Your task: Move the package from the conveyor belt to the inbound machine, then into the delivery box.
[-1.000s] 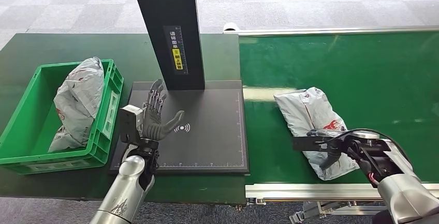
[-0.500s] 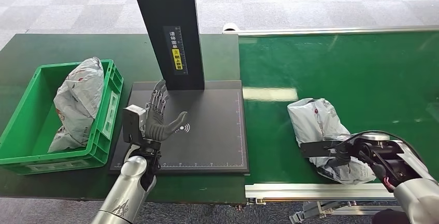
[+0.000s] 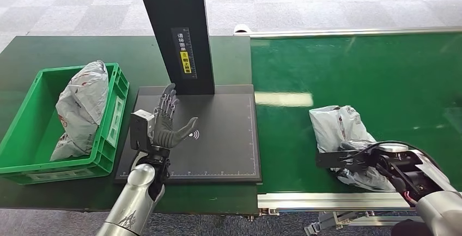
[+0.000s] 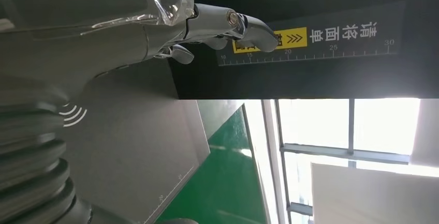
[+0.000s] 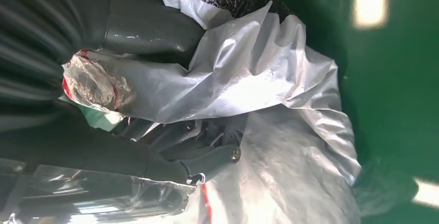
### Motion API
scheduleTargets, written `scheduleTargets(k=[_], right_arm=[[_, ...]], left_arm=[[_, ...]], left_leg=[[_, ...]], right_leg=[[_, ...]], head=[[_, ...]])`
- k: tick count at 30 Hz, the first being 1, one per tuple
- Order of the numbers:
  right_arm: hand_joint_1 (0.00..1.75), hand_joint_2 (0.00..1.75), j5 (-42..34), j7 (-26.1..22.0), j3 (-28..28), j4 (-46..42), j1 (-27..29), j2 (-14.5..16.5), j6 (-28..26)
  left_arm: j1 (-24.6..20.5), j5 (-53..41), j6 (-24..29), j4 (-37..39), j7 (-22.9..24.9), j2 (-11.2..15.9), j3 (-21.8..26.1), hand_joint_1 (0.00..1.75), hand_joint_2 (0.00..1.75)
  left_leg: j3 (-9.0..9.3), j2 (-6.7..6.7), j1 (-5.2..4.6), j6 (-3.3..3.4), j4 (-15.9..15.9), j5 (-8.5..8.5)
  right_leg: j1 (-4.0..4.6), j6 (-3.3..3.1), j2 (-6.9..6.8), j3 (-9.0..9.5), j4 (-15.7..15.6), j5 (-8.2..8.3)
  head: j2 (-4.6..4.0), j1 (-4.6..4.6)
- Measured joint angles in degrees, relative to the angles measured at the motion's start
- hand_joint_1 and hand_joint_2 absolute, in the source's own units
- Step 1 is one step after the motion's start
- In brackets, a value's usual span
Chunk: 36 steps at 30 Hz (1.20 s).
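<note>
The left hand (image 3: 166, 126) stands upright at lower left, fingers spread, holding nothing. The right hand (image 3: 357, 158), lower right, has its fingers curled tight, gripping.

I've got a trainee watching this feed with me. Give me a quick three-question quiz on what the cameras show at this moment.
1. True or false: the left hand holds a package.
2. Which surface is the right hand's package over? A) scanner pad B) conveyor belt C) green crate
3. What lies inside the green crate?

Key:
1. False; it is spread open above the black scanner pad.
2. B, the conveyor belt; the right hand grips it there.
3. Another grey package.
</note>
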Motion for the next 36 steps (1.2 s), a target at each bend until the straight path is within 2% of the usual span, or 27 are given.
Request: scheduleTargets(k=[8, 14, 18, 21, 23, 25, 29, 36], right_arm=[[1.75, 1.75, 0.16, 3.03, -3.67, 0.0, -5.93, 2.58, -12.25], [1.75, 1.75, 0.68, 3.36, -5.85, 0.0, -8.36, 4.02, -14.17], [1.75, 1.75, 0.31, 2.94, -7.89, -0.01, -8.87, 5.5, -19.26], [1.75, 1.75, 0.26, 0.46, -10.53, -0.53, -10.03, 7.64, -26.44], [1.75, 1.75, 0.07, -2.78, -12.6, -1.75, -10.51, 9.5, -31.58], [1.75, 1.75, 0.04, -6.7, -14.42, -3.76, -10.37, 11.74, -34.2], [1.75, 1.75, 3.64, -13.05, -14.94, -8.34, -8.67, 16.88, -33.0], [1.75, 1.75, 8.96, -16.54, -9.0, -8.85, -8.15, 25.88, -27.6]], left_arm=[[1.88, 0.59, 2.29, -2.96, -0.05, 0.02, 0.87, 0.0, 1.75], [2.64, 0.82, 2.51, -4.12, -0.14, 0.02, 1.27, 0.0, 1.75], [2.84, -0.25, 4.95, -4.43, -0.5, -0.01, 1.49, 0.0, 1.75], [2.85, -0.8, 6.36, -4.5, -1.18, -0.19, 1.74, 0.0, 1.75], [2.77, -0.68, 6.78, -4.49, -1.8, -0.4, 1.9, 0.0, 1.75], [2.52, -0.47, 6.98, -4.43, -2.25, -0.65, 1.98, 0.0, 1.75], [1.38, 0.08, 6.49, -3.67, -2.96, -1.11, 2.05, 0.0, 1.75], [-0.21, 0.16, 5.05, -1.6, -3.58, -1.73, 2.08, 0.0, 1.75]], left_leg=[[0.02, 0.02, 0.0, 0.0, 0.0, 0.01], [0.0, -0.01, 0.0, 0.01, 0.0, 0.02], [-0.01, 0.02, 0.0, 0.02, 0.0, 0.03], [0.02, 0.04, 0.01, 0.02, 0.0, 0.03], [0.04, 0.05, 0.04, 0.01, 0.0, 0.04], [0.06, 0.09, 0.08, 0.01, 0.0, 0.04], [0.08, 0.17, 0.1, 0.0, -0.02, 0.04], [0.09, 0.19, 0.1, -0.03, -0.02, 0.06]], right_leg=[[0.0, 0.0, 0.0, -0.01, 0.0, 0.0], [0.0, 0.0, -0.01, 0.0, 0.0, 0.0], [0.0, 0.02, 0.01, -0.01, 0.0, 0.02], [0.01, 0.02, 0.02, -0.02, 0.0, 0.03], [0.05, 0.02, 0.02, -0.02, 0.01, 0.03], [0.1, 0.01, 0.04, -0.02, 0.01, 0.03], [0.13, 0.01, 0.08, -0.02, 0.01, 0.02], [0.13, 0.01, 0.1, -0.02, 0.02, 0.03]], head=[[0.0, -0.01], [0.0, 0.01], [-0.01, 0.01], [-0.02, 0.01], [-0.01, 0.0], [0.0, 0.0], [0.0, 0.01], [0.0, 0.02]])
